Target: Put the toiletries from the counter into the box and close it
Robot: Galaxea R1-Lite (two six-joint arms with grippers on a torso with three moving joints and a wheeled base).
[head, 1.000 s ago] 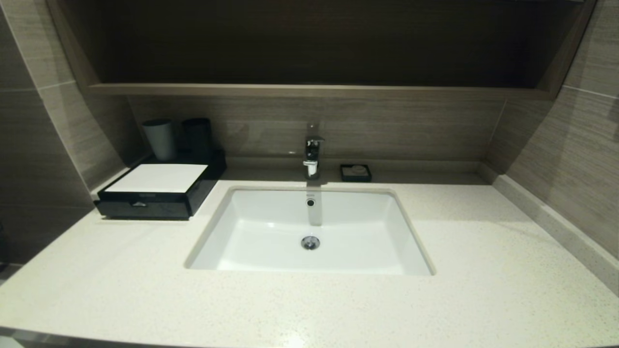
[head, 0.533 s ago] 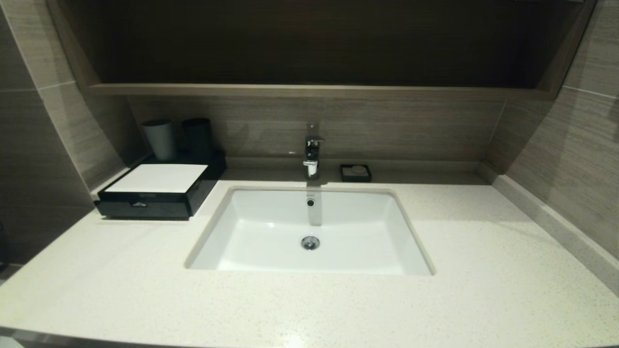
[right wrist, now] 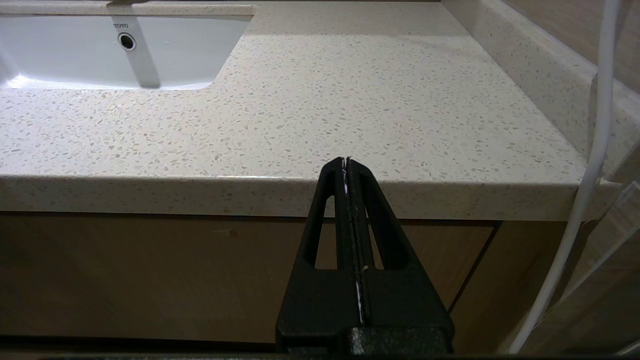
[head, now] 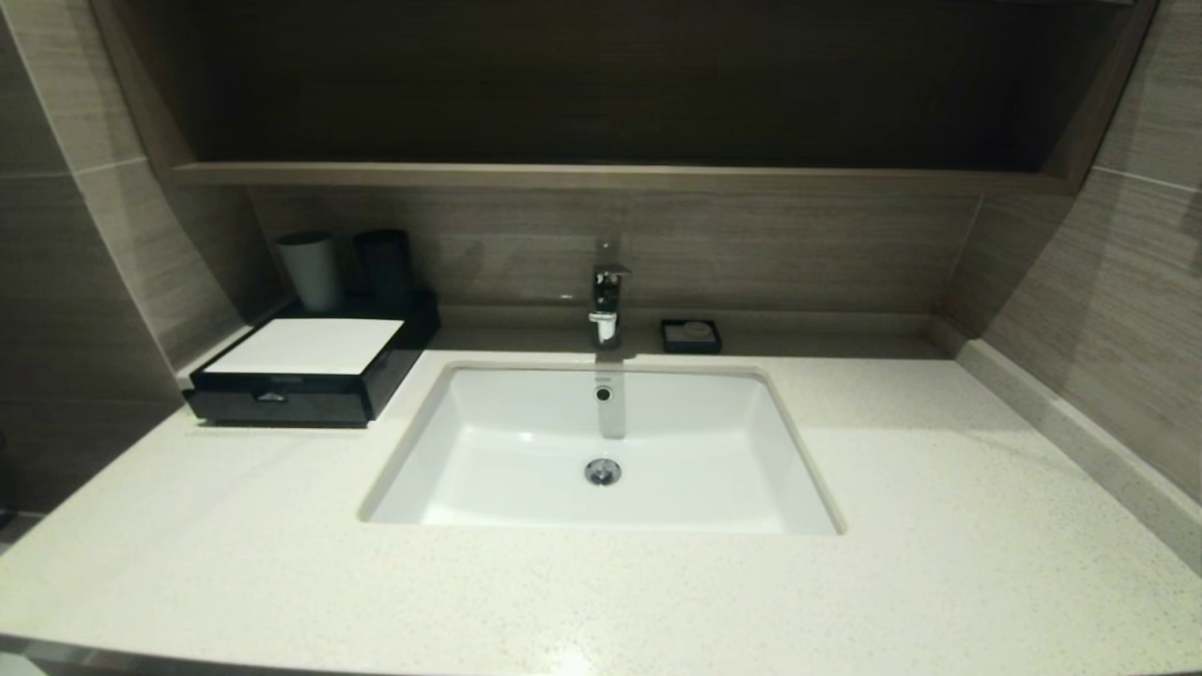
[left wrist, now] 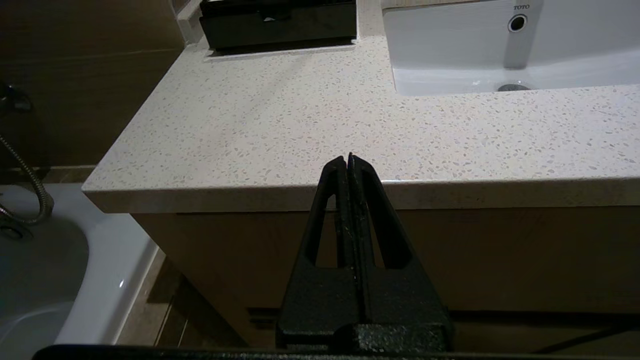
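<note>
Lying at the table's (head: 282,563) back left, the box (head: 305,371) faces its drawer, seemingly closed, forward; left claw (left wrist: 349,159) and right claw (right wrist: 346,161) hang clenched, empty, off the front edge.

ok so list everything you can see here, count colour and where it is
counter: one, cream-white speckled stone, across the foreground
sink: one, white, set in the middle of the counter
faucet: one, chrome, behind the sink
box: one, glossy black with a white top panel, drawer shut, back left of the counter
cups: two, one pale and one dark, behind the box
soap dish: one, black, right of the faucet
shelf: one, brown wood-look, above the backsplash
toiletry packets: none in view
left end effector: one, black, shut, in front of the counter's front edge on the box side
right end effector: one, black, shut, in front of the front edge on the other side
</note>
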